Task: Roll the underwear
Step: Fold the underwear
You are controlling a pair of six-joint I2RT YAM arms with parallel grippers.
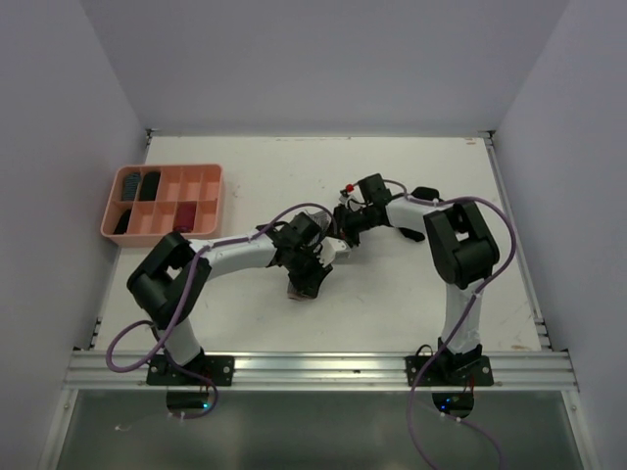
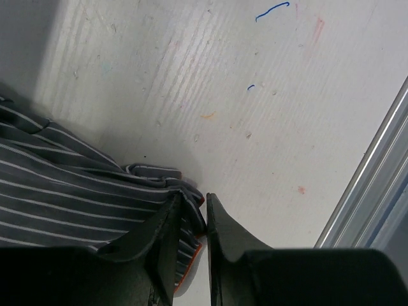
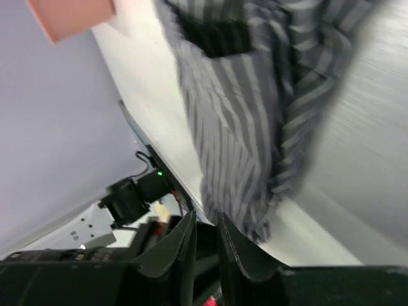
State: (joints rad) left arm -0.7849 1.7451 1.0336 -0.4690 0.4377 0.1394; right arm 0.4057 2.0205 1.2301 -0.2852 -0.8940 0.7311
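Note:
The grey-and-white striped underwear (image 2: pixel 57 191) lies bunched on the white table, and a thin orange-pink edge shows at its fold. In the top view the underwear (image 1: pixel 306 287) is a small dark heap under the left arm's tip. My left gripper (image 2: pixel 196 204) has its jaws narrowly apart with a fold of the striped cloth between them. My right gripper (image 3: pixel 205 220) is slightly open with nothing in the gap. The underwear (image 3: pixel 242 127) stretches just beyond its right finger (image 3: pixel 233 245), blurred. Both grippers meet at mid-table, left gripper (image 1: pixel 310 274) and right gripper (image 1: pixel 343 238).
A salmon-pink compartment tray (image 1: pixel 211 172) sits at the back left and holds a few dark rolled items. A metal rail (image 1: pixel 313 370) runs along the table's near edge, and the rail (image 2: pixel 370 185) lies close to the left gripper. White walls enclose three sides.

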